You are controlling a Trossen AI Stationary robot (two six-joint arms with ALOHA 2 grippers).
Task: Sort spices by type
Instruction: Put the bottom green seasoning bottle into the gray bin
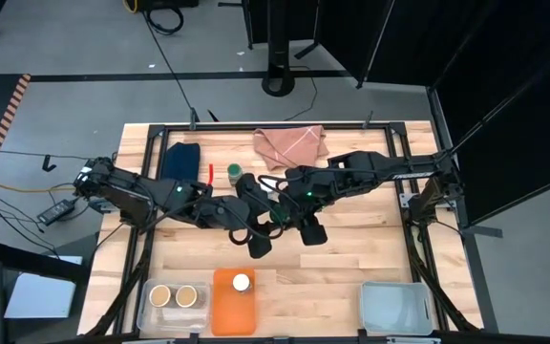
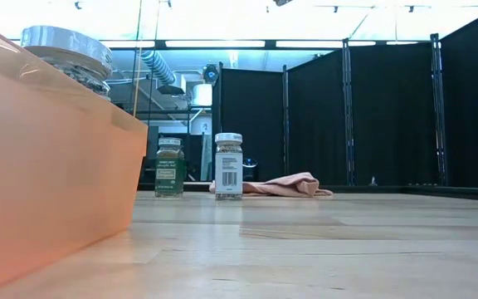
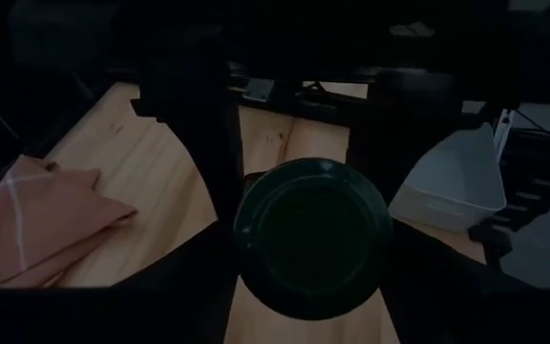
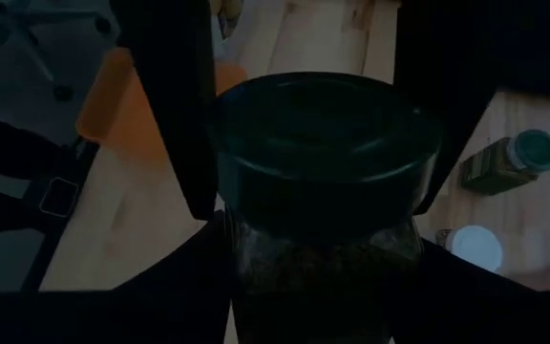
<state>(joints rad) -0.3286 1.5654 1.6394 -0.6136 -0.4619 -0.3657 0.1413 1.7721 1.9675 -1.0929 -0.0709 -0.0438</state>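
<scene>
Both my grippers meet above the table's middle on one green-lidded spice jar [image 4: 323,182], my left gripper [image 1: 267,218] from the left and my right gripper [image 1: 292,208] from the right. The arms hide this jar in the high view. A second green-lidded jar [image 1: 234,173] and a white-lidded jar [image 2: 228,164] stand upright on the table farther back. Another white-lidded jar [image 1: 242,283] stands in the orange tray [image 1: 225,304]. Two tan-lidded jars [image 1: 174,296] stand in the clear bin at the near left. My left gripper has its two fingers [image 3: 203,143] on either side of the green lid [image 3: 313,234]. It comes at the jar from the lid end, looking straight onto the lid's top. The jar is clear of the table. My right gripper has the same jar's lid rim [image 4: 232,143] between its two fingers [image 4: 175,115], one on each side. The glass body [image 4: 323,268] reaches back between the fingers toward the wrist. The jar is clear of the table.
A pink folded cloth [image 1: 291,143] and a dark blue cloth [image 1: 181,161] lie at the far edge, with a small red thing [image 1: 211,173] between the blue cloth and the green jar. A light blue-grey bin [image 1: 394,306] stands at the near right. Bare wood lies between the trays and the arms.
</scene>
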